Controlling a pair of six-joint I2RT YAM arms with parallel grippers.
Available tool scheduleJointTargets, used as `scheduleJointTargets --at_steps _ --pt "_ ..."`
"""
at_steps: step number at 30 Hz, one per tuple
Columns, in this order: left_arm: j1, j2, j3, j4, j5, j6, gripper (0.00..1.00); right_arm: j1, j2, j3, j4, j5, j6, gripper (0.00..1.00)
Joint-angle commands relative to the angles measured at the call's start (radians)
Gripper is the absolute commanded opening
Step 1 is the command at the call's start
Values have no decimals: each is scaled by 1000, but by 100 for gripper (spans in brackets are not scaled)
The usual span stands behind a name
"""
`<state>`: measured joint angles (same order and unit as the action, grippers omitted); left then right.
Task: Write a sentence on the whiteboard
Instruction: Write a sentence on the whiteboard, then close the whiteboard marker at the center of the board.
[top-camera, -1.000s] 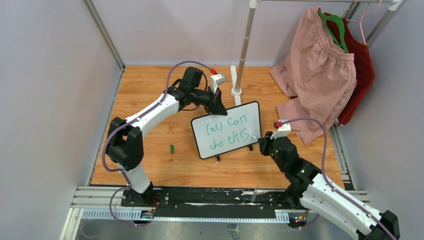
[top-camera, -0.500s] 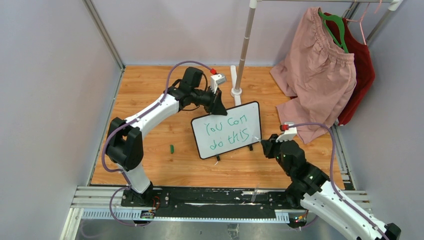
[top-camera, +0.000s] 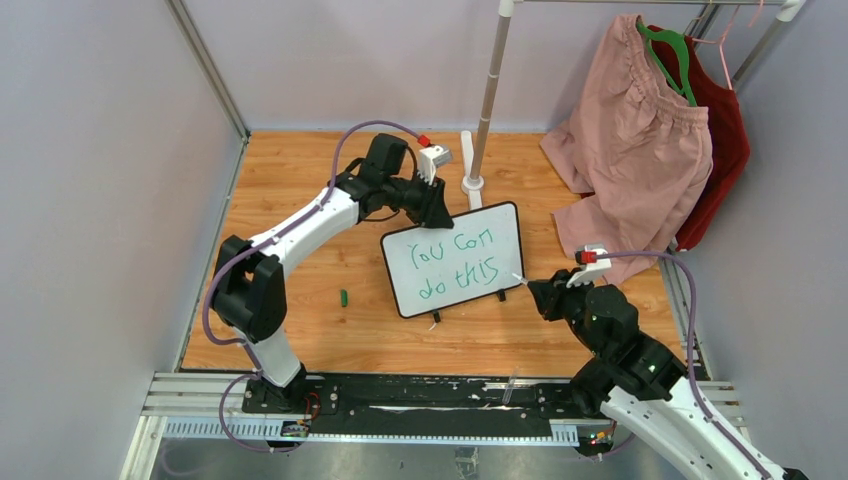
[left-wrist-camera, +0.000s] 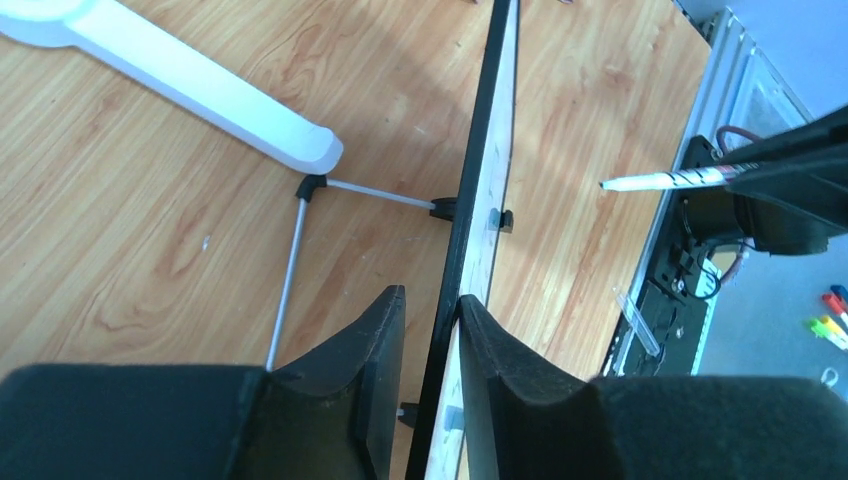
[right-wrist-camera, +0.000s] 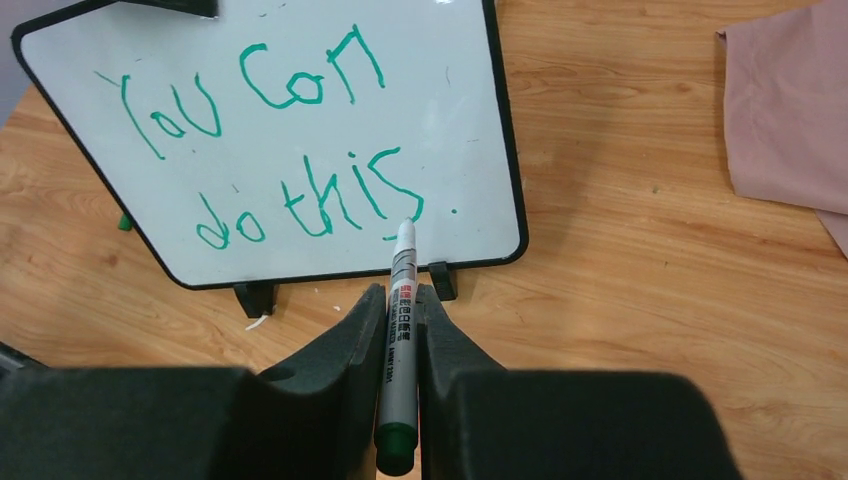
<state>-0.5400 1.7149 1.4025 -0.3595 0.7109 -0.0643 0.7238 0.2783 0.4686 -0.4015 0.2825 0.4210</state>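
Wooden tabletop (top-camera: 300, 180), grey walls (top-camera: 100, 200), clothes rack (top-camera: 490, 90)

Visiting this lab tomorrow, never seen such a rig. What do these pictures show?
Two robot arms are bolted to a wooden table. One picture looks down from above; the other two come from cameras on the wrists. On the left arm the jaws straddle the whiteboard at its top edge, a gap on one side. On the right arm the jaws pinch a marker. The green sentence reads "You can do this". A small green object lies on the table; clothes hang behind.
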Motion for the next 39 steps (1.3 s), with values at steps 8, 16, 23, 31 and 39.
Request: scheduleJointTargets --at_steps 8,16,23,31,39 --pt "46 -135 -42 154 -230 -127 42 -11 -29 88 -22 -154 -78 0" --pt "79 -299 -121 253 -415 -200 58 -10 -28 146 -44 -229 -111 0" --pt "90 -496 -222 163 -752 -206 81 -11 -39 183 -57 -309 -148 0" --pt "208 -812 -533 31 -1043 -503 100 -9 -26 217 -51 -341 -179 0" --pt "209 -873 -644 -237 -1064 -588 100 -10 -6 200 4 -369 -167 0"
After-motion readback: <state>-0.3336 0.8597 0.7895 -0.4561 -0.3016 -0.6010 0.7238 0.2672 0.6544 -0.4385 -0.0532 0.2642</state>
